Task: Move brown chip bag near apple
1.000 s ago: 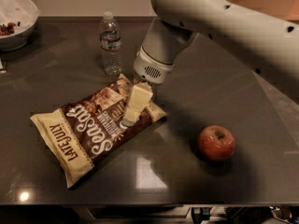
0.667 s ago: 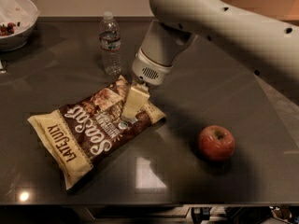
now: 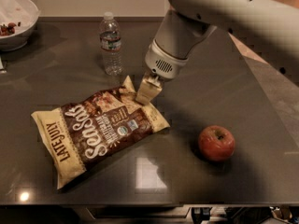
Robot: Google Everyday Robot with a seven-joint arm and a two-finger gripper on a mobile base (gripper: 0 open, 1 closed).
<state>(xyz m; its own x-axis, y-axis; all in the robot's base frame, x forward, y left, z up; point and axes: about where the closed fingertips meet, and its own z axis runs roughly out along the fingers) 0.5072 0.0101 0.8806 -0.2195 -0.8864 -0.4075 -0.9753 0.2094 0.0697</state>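
The brown chip bag (image 3: 100, 132) lies flat on the dark table (image 3: 210, 92), left of centre, its "LATE JULY" end toward the front left. The red apple (image 3: 216, 143) sits on the table to the right of the bag, about a hand's width from the bag's right end. My gripper (image 3: 148, 91) hangs from the big white arm (image 3: 219, 8) and points down at the bag's far right end, touching or just above its edge. The gripper hides part of that edge.
A clear water bottle (image 3: 111, 43) stands upright behind the bag, close to the gripper's left. A white bowl (image 3: 16, 24) with food in it sits at the far left corner. The table's front edge runs along the bottom.
My gripper has moved from over the bag's right-middle part back and to the right, to the bag's far right edge. The bag and the apple have hardly moved.
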